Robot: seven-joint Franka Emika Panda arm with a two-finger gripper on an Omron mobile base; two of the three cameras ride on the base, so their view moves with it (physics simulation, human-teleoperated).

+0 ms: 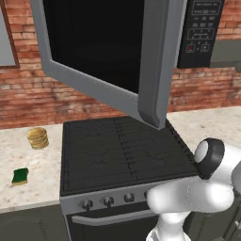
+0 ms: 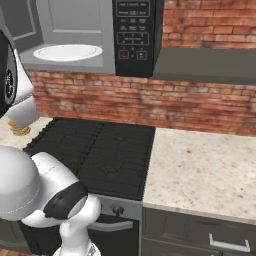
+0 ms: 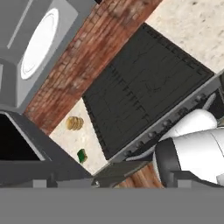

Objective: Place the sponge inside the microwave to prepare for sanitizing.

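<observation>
The sponge (image 1: 20, 176), a small dark green block with a yellow edge, lies flat on the speckled counter left of the stove; the hand view shows the sponge (image 3: 82, 155) far below. The microwave (image 1: 155, 56) hangs above the stove with its dark-windowed door swung wide open. Its grey cavity and white round plate (image 2: 67, 52) are exposed, left of the black button panel (image 2: 132, 35). My gripper (image 3: 111, 183) is high up, well away from the sponge, with its tips far apart at the bottom of the hand view and nothing between them.
A round tan stacked-disc object (image 1: 37, 138) sits on the counter behind the sponge. The black stove (image 1: 122, 150) lies under the microwave. The open door juts out over the stove's front. More counter (image 2: 200, 170) stretches to the stove's right, before a brick wall.
</observation>
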